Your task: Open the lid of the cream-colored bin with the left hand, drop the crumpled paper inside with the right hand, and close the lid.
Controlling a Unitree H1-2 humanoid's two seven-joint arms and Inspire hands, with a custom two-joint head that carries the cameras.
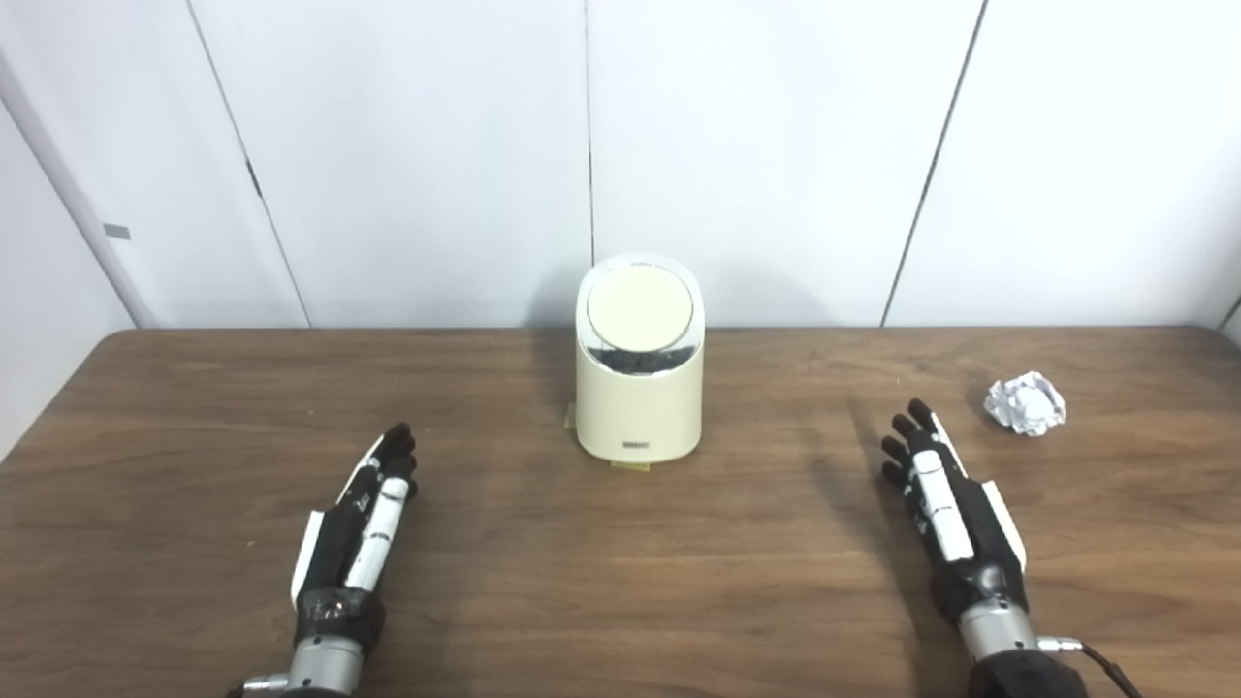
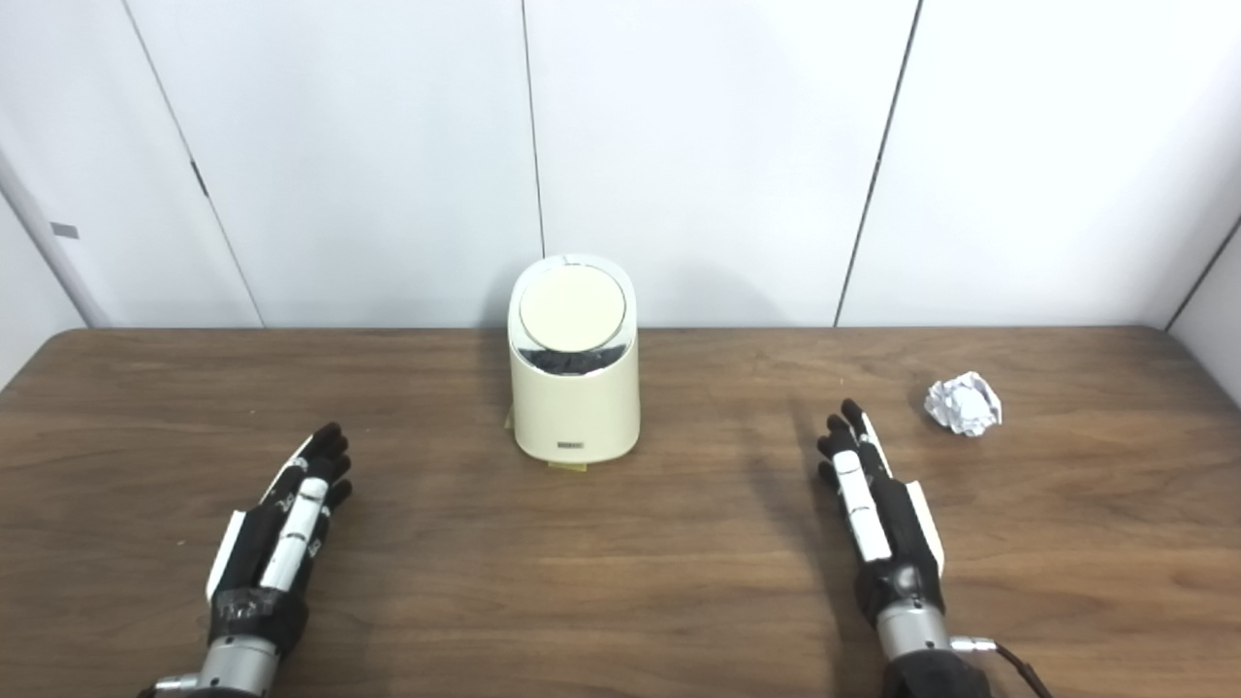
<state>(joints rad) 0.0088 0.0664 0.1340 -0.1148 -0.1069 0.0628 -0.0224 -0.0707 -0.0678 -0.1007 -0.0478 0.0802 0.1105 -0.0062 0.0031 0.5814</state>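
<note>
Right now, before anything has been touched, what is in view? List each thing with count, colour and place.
bin: one, cream-coloured, upright at the table's centre back, near the wall.
lid: one, cream disc, tilted toward the camera on top of the bin, shut.
crumpled paper: one, white, far right of the table, apart from the bin.
table: one, dark brown wood.
wall panels: white, behind the table.
left hand: black and white, fingers extended, holding nothing.
right hand: black and white, fingers extended, short of the paper.
</note>
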